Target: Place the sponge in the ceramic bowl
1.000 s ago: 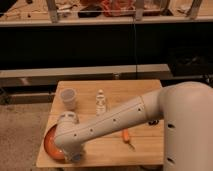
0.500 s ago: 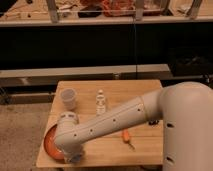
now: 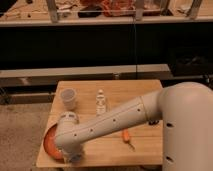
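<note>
The ceramic bowl (image 3: 50, 142), a shallow orange dish, sits at the front left corner of the wooden table (image 3: 137, 95); only its left part shows, because my white arm covers the rest. My gripper (image 3: 70, 153) hangs at the end of that arm, right over the bowl near the table's front edge. The sponge is hidden from view.
A whitish translucent cup (image 3: 68, 98) stands at the back left of the table. A small white bottle (image 3: 101, 102) is upright near the middle. A screwdriver-like tool with an orange handle (image 3: 127, 137) lies front right of centre. Dark shelving runs behind the table.
</note>
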Robot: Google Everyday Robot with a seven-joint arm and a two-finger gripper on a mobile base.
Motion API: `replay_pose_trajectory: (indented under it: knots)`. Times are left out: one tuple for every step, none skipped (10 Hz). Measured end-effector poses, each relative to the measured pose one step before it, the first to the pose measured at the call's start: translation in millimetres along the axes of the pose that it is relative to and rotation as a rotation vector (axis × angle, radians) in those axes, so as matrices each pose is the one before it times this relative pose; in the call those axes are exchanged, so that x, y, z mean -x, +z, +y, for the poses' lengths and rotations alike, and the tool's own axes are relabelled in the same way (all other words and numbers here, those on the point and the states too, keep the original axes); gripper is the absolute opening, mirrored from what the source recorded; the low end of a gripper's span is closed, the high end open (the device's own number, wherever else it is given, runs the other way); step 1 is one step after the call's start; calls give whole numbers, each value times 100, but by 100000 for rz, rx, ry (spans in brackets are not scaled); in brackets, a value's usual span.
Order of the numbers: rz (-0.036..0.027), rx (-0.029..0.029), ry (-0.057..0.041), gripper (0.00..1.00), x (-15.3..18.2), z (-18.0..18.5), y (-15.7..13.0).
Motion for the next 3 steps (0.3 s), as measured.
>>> replay_pose_trajectory:
  knots:
    - [-37,-218,19,68,-37,6,27]
    - [-134,-212,-96,73,-55,-3,23]
    - [-117,-238,-230,77,-67,-13,47]
